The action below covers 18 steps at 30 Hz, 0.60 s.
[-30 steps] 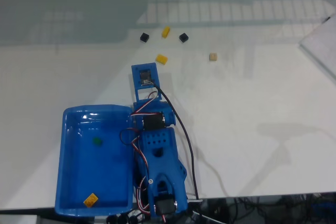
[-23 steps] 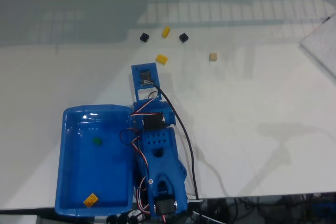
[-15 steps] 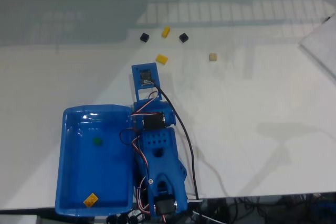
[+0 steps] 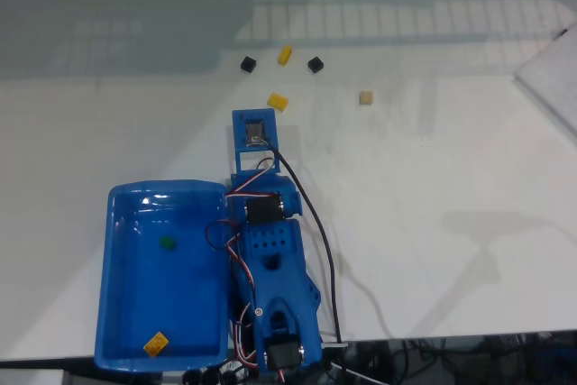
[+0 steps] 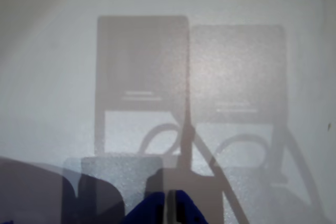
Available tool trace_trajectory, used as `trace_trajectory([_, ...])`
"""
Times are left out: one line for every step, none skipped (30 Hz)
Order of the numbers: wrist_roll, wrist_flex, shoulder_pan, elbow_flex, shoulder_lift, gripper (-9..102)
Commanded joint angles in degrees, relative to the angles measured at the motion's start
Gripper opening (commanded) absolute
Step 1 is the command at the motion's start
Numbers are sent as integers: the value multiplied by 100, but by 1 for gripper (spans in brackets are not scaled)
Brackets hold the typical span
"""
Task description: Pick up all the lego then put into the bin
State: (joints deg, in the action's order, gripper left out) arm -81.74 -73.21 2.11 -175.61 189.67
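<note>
White tabletop fills the fixed view, seen from above. At the near left sits the blue bin, a shallow glossy tray. Inside it lie a dark green lego brick toward its middle and a yellow lego brick at its near end. Just right of the bin stands the blue robot arm, with red and black wires, reaching toward the far side.

Beyond the arm, five bricks lie loose on the table: a yellow brick just past the arm's end, a black brick, another yellow brick, a second black brick, and a tan brick farthest right.

In the wrist view, the gripper shows at the bottom edge, its blue fingertips pressed almost together, pinching nothing, above bare table with the nearest yellow brick at the top edge.
</note>
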Motion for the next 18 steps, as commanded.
trace_trajectory([44,53,-62,-211,88,0])
trace_trajectory([44,97,-62,-211,88,0])
trace_trajectory([53,167,-62,-211,88,0])
trace_trajectory([70,211,-70,-193,88,0])
trace_trajectory([114,255,-105,-158,88,0])
trace_trajectory([185,387,-141,-105,26,1])
trace_trajectory([387,659,-185,26,-149,4])
trace_trajectory([668,984,-237,220,-413,9])
trace_trajectory([914,1310,-299,466,-765,14])
trace_trajectory([1178,1591,-360,747,-1151,18])
trace_trajectory([1389,1802,-404,1046,-1626,21])
trace_trajectory([1582,1934,-439,1371,-2136,24])
trace_trajectory([1749,2004,-466,1723,-2681,26])
trace_trajectory([1934,2083,-501,2065,-3208,26])
trace_trajectory([2092,2153,-536,2408,-3727,27])
trace_trajectory([2259,2259,-589,2742,-4219,27])
trace_trajectory([2382,2338,-633,3085,-4711,27])
trace_trajectory([2452,2417,-677,3410,-5168,27])
